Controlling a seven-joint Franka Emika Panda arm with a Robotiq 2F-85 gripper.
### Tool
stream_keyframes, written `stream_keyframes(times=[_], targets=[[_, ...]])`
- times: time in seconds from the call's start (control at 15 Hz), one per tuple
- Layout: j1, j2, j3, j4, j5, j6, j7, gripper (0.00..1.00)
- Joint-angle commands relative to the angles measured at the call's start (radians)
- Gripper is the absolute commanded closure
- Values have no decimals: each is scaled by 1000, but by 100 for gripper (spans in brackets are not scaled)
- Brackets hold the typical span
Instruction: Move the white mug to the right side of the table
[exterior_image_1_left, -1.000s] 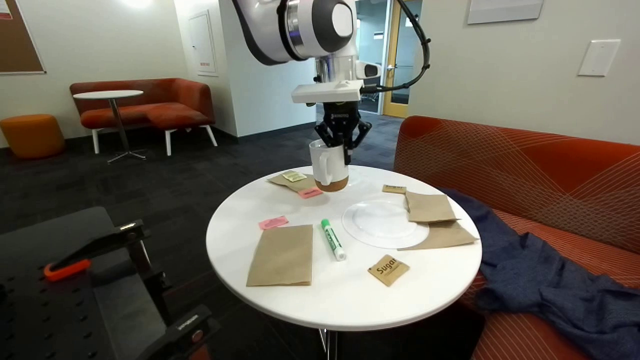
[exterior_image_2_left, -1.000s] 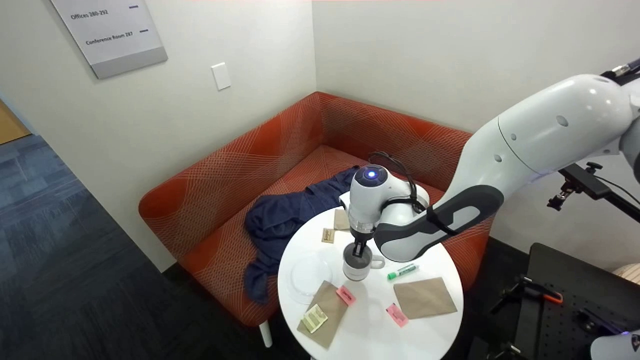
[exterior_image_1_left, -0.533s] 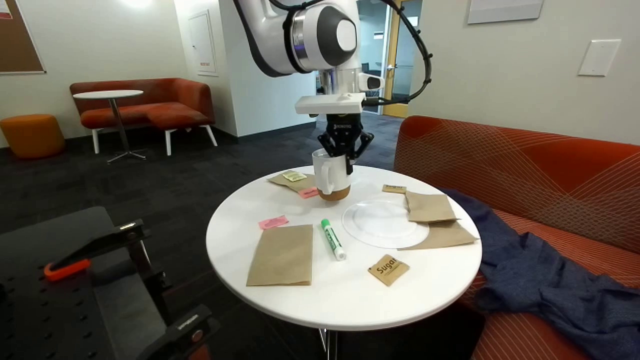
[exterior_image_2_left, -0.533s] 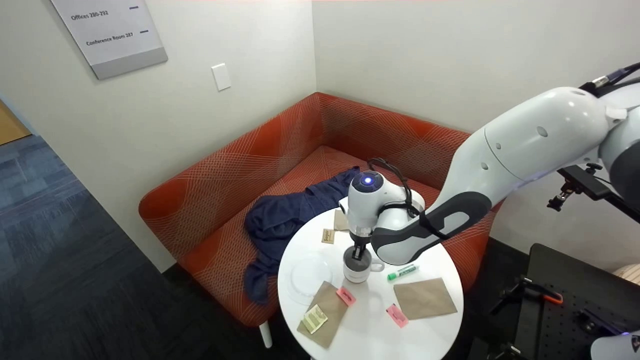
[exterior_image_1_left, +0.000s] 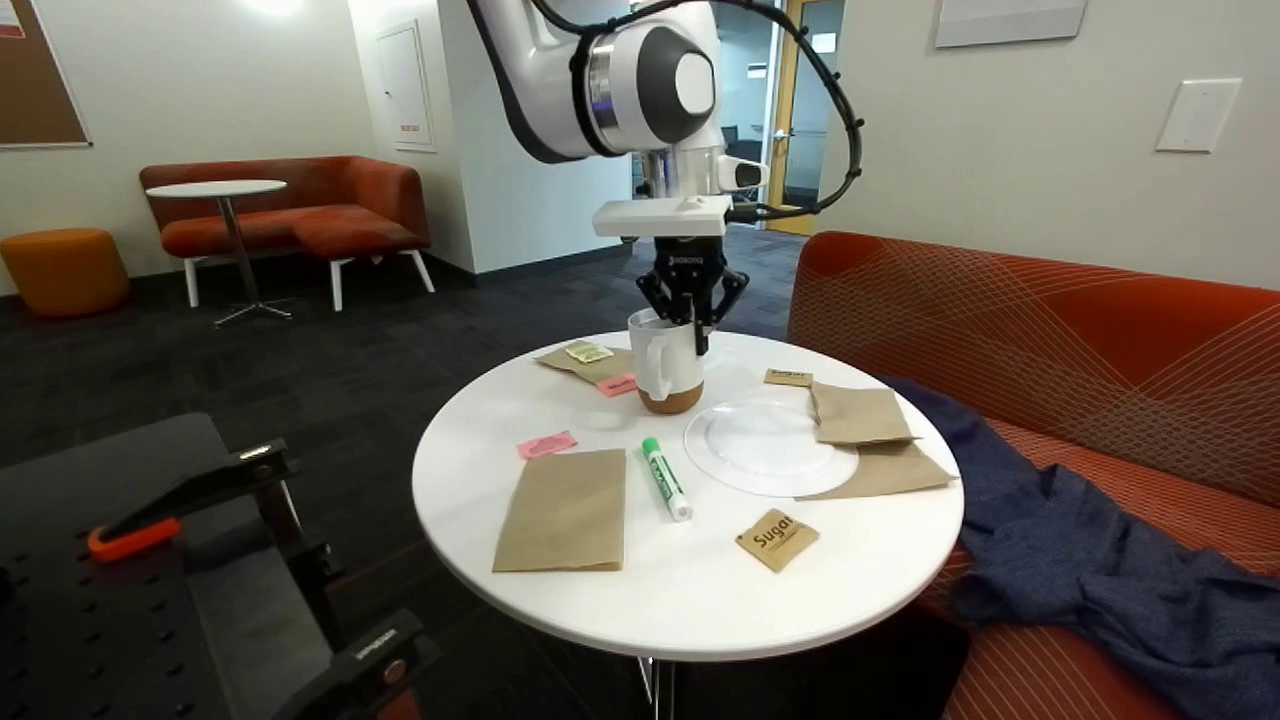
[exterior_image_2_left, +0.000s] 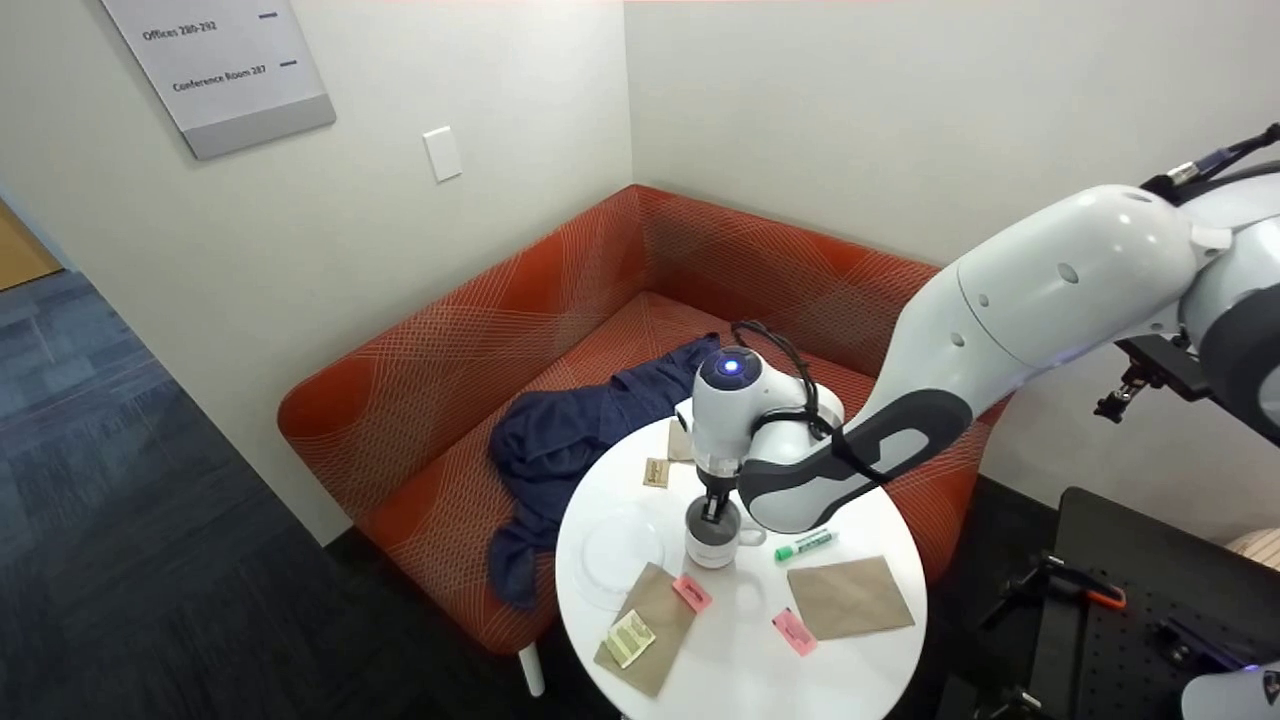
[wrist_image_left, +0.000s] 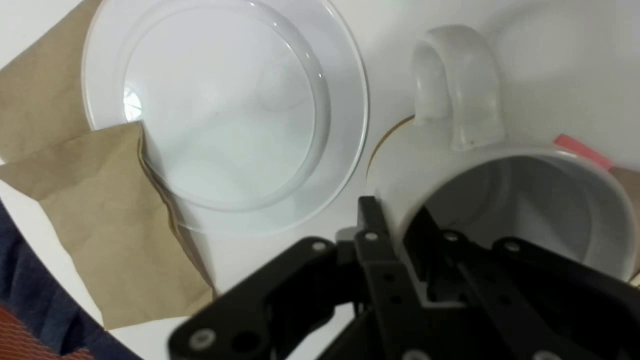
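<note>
The white mug with a cork-brown base stands upright at the back middle of the round white table (exterior_image_1_left: 700, 610). The mug shows in both exterior views (exterior_image_1_left: 662, 355) (exterior_image_2_left: 710, 552) and large in the wrist view (wrist_image_left: 410, 155). My gripper (exterior_image_1_left: 698, 335) (wrist_image_left: 396, 212) is shut on the mug's wall, one finger inside the cup and one outside. The mug's handle (wrist_image_left: 462, 85) points away from the fingers. The base is at or just above the table top; I cannot tell whether it touches. The inner fingertip is partly hidden by the wall.
A clear plate (exterior_image_1_left: 765, 450) lies beside the mug, with brown napkins (exterior_image_1_left: 862, 415) at its edge. A green marker (exterior_image_1_left: 666, 480), a brown napkin (exterior_image_1_left: 562, 512), pink packets (exterior_image_1_left: 547, 445) and a sugar packet (exterior_image_1_left: 777, 540) lie nearer. A red couch (exterior_image_1_left: 1040, 350) borders the table.
My gripper and the mug have moved down toward the table and slightly toward the plate. The mug stays in the fingers. The other things on the table have not moved.
</note>
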Motion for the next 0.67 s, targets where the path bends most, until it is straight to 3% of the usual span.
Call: stream_keyframes(times=[0.0, 0.4, 0.6], targets=[[-2, -15, 4, 20, -4, -41, 25, 51], [-8, -96, 8, -17, 2, -99, 21, 5], [-14, -166, 11, -32, 1, -209, 13, 0]])
